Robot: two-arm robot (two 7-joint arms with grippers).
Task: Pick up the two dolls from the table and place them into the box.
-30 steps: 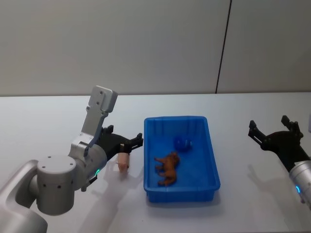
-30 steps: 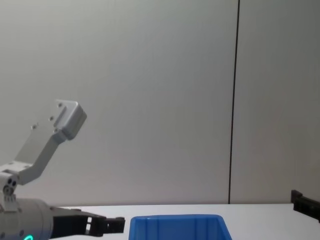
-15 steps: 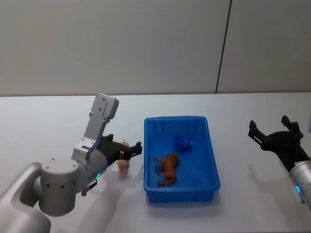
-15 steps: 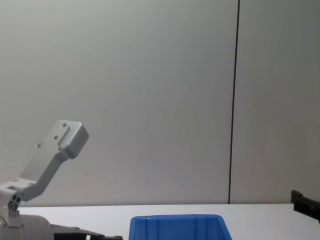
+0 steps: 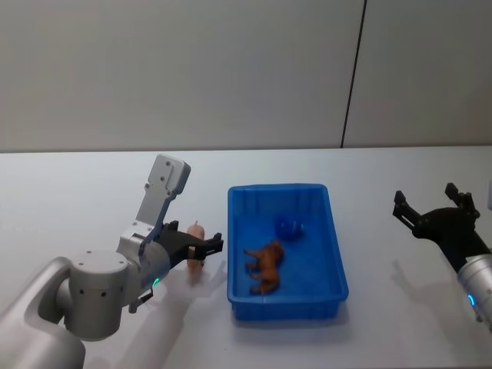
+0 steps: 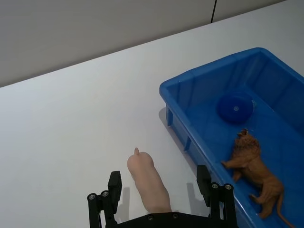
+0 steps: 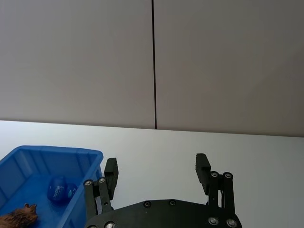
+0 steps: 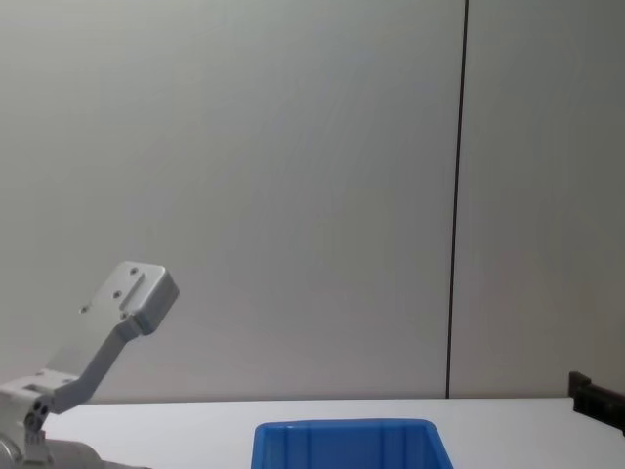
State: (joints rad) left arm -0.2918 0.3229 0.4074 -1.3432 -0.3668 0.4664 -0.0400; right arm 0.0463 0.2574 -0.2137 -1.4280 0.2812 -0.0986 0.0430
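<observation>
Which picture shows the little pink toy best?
The left wrist view shows the pink toy best: it lies whole on the white table, between the open fingers of the left claw. The head view shows it small and partly hidden behind that claw, beside the blue box.

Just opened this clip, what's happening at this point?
The left pincer is open, low over the white table, with a fingertip on either side of a small pink toy figure that lies just outside the bright blue plastic bin. It has not closed on the toy. Inside the bin lie a brown toy lion and a small dark-blue rounded toy. The right pincer hangs open and idle to the right of the bin.
</observation>
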